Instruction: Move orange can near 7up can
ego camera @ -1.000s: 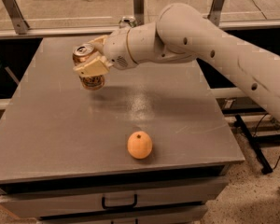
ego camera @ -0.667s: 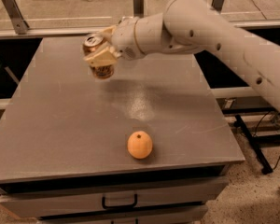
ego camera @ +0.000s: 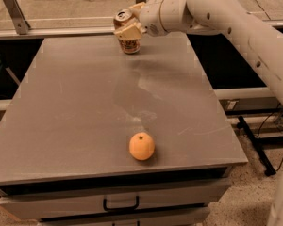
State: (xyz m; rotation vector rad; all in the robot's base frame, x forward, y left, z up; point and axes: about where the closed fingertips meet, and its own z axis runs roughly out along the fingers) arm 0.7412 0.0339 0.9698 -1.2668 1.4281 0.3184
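Observation:
My gripper (ego camera: pixel 128 26) is shut on the orange can (ego camera: pixel 126 32), a copper-orange can with dark lettering and a silver top. It holds the can tilted, near the far edge of the grey table (ego camera: pixel 75 121), a little right of the table's middle. The white arm (ego camera: pixel 226 18) reaches in from the right. The 7up can is out of view.
A round orange fruit (ego camera: pixel 142 146) lies near the table's front edge, right of centre. A drawer with a dark handle (ego camera: pixel 120 204) sits below the tabletop. A metal rail (ego camera: pixel 52 31) runs behind the table's far edge.
My gripper has carried the orange can away from the left middle of the table toward the far edge and to the right. The fruit has not moved.

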